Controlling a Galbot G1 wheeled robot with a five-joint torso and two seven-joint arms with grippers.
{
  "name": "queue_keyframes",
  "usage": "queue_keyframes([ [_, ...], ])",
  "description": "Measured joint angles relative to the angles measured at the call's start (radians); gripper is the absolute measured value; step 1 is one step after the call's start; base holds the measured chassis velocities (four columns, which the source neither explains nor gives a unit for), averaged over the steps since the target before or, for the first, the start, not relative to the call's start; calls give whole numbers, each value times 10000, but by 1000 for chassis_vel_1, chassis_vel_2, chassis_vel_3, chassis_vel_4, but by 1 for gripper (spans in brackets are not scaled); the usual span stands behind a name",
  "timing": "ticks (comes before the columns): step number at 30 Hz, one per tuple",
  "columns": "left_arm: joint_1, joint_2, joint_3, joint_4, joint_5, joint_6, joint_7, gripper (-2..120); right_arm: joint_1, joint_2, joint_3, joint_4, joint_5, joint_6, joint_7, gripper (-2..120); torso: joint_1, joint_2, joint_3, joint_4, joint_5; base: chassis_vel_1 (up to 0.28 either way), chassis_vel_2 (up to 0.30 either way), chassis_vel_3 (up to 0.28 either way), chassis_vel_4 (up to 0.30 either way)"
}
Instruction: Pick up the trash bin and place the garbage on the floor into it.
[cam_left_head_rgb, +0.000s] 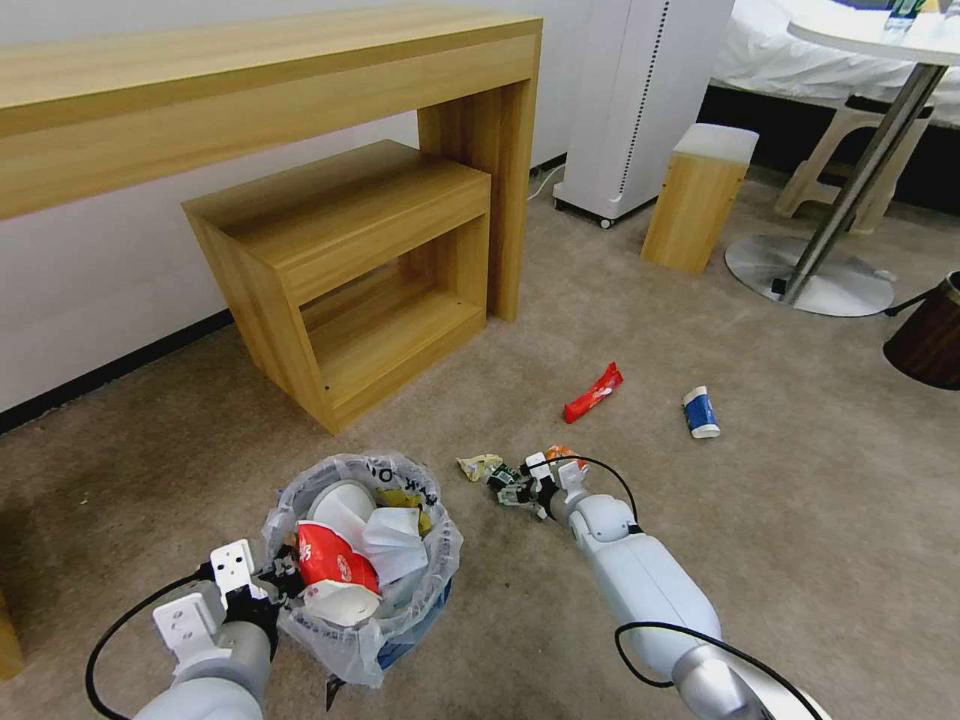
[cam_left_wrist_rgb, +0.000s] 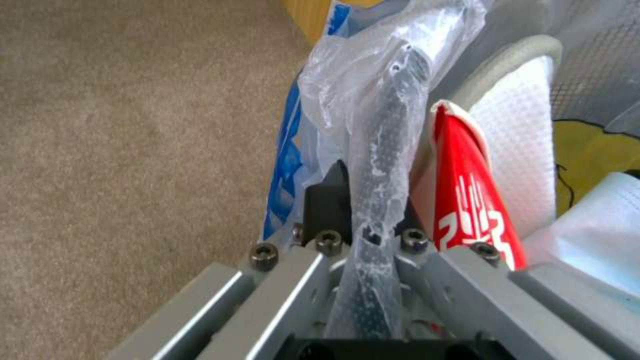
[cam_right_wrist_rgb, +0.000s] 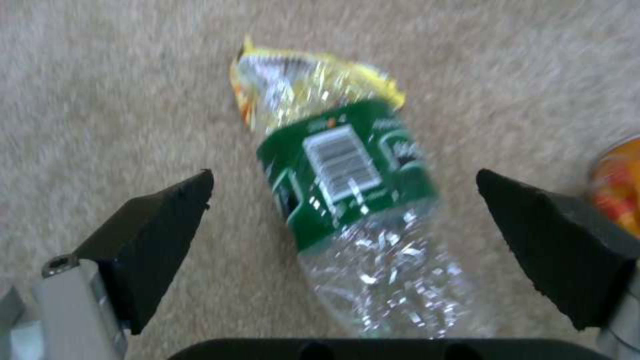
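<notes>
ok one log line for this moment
left gripper: shut on bin rim | right gripper: open, straddling bottle on floor | wrapper, cup: loose on floor

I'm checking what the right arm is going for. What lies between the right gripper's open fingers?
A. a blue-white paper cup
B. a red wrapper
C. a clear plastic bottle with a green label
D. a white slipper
C: in the right wrist view the plastic bottle with its green label lies on the floor between the spread fingers of the right gripper, not yet gripped.
</notes>
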Motion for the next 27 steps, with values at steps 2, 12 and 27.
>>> queue_keyframes([
  [2,-56,9,0,27,-5,0,1,0,60,72,1,-228,-162,58,-61,100,0,0,0,0,0,0,0,0,0],
  [12,-149,42,18,70,-26,-1,4,0,111,280,65,-829,-682,153,-28,100,0,0,-1,0,1,0,0,0,0],
  [27,-102,81,10,55,-21,-24,3,0,-131,-25,125,-664,-881,108,-8,57,0,0,-1,-1,1,0,0,0,0],
])
